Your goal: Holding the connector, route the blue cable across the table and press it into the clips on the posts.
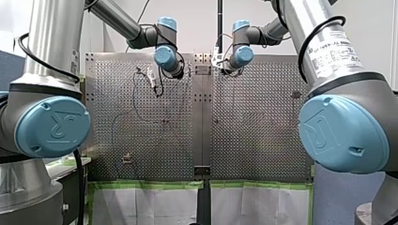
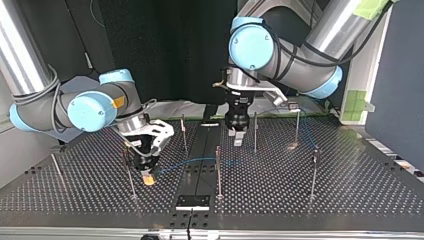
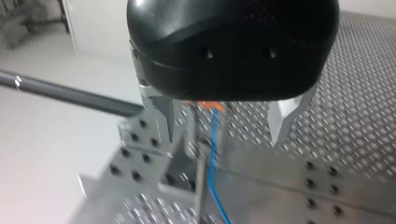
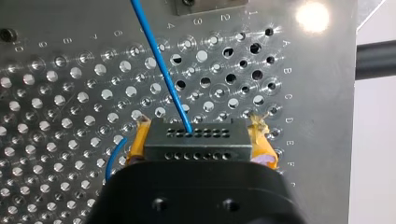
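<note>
My right gripper [image 2: 148, 178], lower left of centre in the top view, clamps the grey perforated metal connector [image 4: 196, 142]. The thin blue cable [image 4: 161, 70] leaves it and passes between the wide-spread metal fingers of my left gripper [image 3: 224, 135], beside a thin metal post [image 3: 201, 186].

A perforated metal desk [image 1: 258, 117] takes up the middle of the room, its two plates joined by a plain centre strip [image 1: 202, 117]. In the front view, white sheets [image 1: 258, 206] edged with green tape [image 1: 258, 184] border its near edge, and a white wall [image 1: 192, 28] stands beyond it. From across the desk the backdrop [image 2: 165, 50] is dark, with a blue-grey partition [image 2: 400, 75] at the top view's right. A bright glare [image 4: 312, 15] of light shines on the desk's surface beside rows of engraved letters and numbers.
</note>
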Controlling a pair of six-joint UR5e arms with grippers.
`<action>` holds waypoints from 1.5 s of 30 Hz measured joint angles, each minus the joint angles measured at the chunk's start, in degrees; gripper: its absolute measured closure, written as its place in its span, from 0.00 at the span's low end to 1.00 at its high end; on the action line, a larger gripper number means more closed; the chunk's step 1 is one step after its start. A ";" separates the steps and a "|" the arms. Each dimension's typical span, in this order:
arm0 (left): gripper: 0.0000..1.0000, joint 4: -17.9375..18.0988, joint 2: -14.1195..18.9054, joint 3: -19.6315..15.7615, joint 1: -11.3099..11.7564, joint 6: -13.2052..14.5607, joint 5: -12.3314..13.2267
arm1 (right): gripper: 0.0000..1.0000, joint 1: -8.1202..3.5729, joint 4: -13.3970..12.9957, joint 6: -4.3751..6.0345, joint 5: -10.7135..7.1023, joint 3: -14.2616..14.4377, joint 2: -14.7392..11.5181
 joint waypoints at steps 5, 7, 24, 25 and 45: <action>0.00 1.74 1.32 0.07 -2.85 0.73 -1.24 | 1.00 -0.03 0.01 -0.01 0.01 0.00 0.00; 0.00 2.20 1.35 0.10 -4.10 0.91 -1.88 | 1.00 -0.07 0.01 -0.01 0.01 0.00 0.00; 0.00 -2.98 -4.41 6.65 -7.49 3.94 -3.07 | 1.00 -0.26 0.01 0.08 0.01 0.00 0.00; 0.00 -3.68 -5.17 7.40 -7.57 4.10 -3.30 | 1.00 -0.28 0.01 0.08 0.00 0.00 0.00; 0.00 -6.65 -10.80 18.49 -8.26 6.03 -5.68 | 1.00 -0.45 -0.04 0.08 0.01 0.00 0.00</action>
